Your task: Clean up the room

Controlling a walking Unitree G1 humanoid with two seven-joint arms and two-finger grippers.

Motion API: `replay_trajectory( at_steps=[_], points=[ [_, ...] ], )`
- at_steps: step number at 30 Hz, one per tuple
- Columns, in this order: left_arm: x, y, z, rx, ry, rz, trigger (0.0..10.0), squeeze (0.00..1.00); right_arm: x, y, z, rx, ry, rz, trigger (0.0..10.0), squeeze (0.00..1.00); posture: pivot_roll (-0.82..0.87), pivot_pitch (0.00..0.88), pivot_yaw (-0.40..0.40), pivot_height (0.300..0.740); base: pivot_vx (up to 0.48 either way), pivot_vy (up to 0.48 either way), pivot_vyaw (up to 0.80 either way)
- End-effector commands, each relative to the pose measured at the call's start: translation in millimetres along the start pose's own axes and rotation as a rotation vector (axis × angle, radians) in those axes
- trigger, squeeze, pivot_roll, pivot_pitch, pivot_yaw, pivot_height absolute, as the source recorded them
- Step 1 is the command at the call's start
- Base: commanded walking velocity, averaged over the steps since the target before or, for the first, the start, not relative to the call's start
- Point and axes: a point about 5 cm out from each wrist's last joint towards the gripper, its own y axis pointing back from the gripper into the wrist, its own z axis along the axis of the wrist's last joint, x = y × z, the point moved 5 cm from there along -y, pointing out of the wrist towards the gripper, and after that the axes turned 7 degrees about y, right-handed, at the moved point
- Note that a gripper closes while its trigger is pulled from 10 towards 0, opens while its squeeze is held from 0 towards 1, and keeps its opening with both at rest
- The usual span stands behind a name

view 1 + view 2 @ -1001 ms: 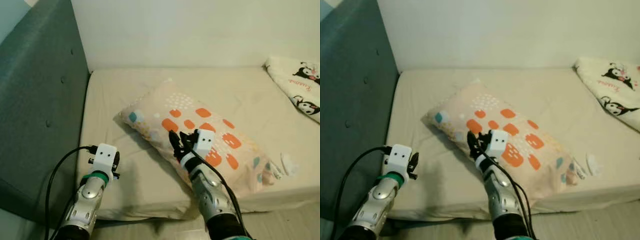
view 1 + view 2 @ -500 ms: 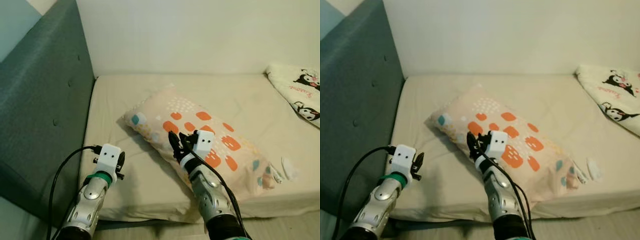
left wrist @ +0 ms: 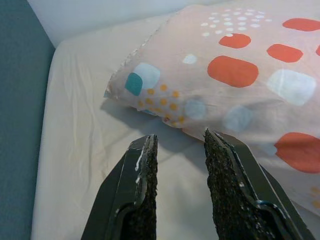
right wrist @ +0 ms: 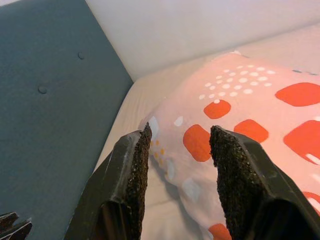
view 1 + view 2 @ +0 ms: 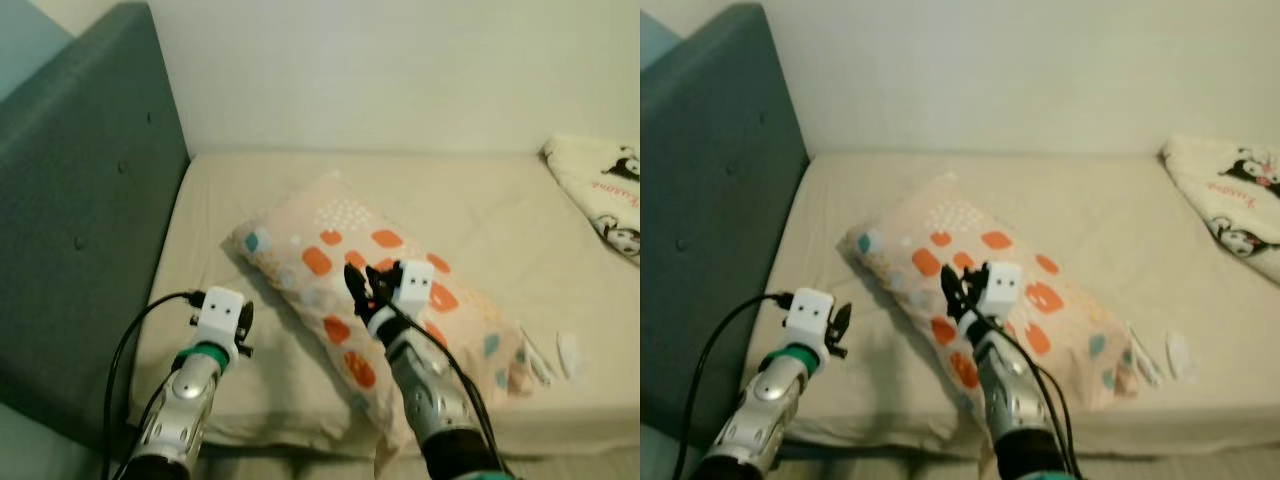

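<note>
A peach pillow (image 5: pixel 330 235) with orange, white and teal patches lies slantwise on the beige mattress (image 5: pixel 480 210), and its near side reaches the mattress's front edge. My right gripper (image 5: pixel 360 285) hovers over the middle of the pillow, open, and the right wrist view shows the pillow (image 4: pixel 250 105) beyond its fingers (image 4: pixel 134 162). My left gripper (image 5: pixel 243 322) is open above the bare sheet, just left of the pillow. In the left wrist view the pillow's corner (image 3: pixel 135 82) lies just ahead of its fingers (image 3: pixel 145 165). Neither gripper holds anything.
A teal padded headboard (image 5: pixel 90 220) stands along the left of the bed. A white blanket with cartoon prints (image 5: pixel 600 185) lies at the far right. Small white items (image 5: pixel 568 352) rest near the front right edge. A pale wall stands behind the bed.
The head camera has shifted a little. The pillow has slid nearer, so its near side now reaches the mattress's front edge. Both grippers stay open.
</note>
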Motion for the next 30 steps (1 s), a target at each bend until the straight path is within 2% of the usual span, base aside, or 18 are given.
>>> replay_trajectory(
  at_steps=[1,15,18,23,30],
  points=[
    [3.0,2.2,-9.8,0.036,0.015,0.01,10.0,0.0,1.4,1.9,-7.3,0.024,-0.009,0.002,10.0,0.0,0.04,0.013,0.021,0.74,0.0,0.0,0.0],
    [-1.2,2.7,-12.4,0.041,-0.02,-0.017,10.0,0.0,-1.2,3.6,-10.5,0.034,0.002,-0.001,10.0,0.0,0.04,0.008,0.02,0.74,0.0,0.0,0.0],
    [-1.6,2.3,-11.7,0.037,-0.027,-0.017,10.0,0.0,-2.0,3.2,-10.0,0.035,0.004,-0.001,10.0,0.0,0.04,0.006,0.019,0.74,0.0,-0.425,0.0],
    [-0.6,2.0,-10.7,0.033,0.016,-0.003,10.0,0.0,-2.7,3.0,-10.6,0.038,0.006,0.0,10.0,0.0,0.04,0.008,0.016,0.74,0.0,-0.09,0.0],
    [-1.1,3.0,-11.9,0.035,0.02,-0.01,10.0,0.0,-2.8,4.2,-12.8,0.044,0.006,-0.002,10.0,0.0,0.04,0.014,0.017,0.74,0.0,0.0,0.0]
  ],
)
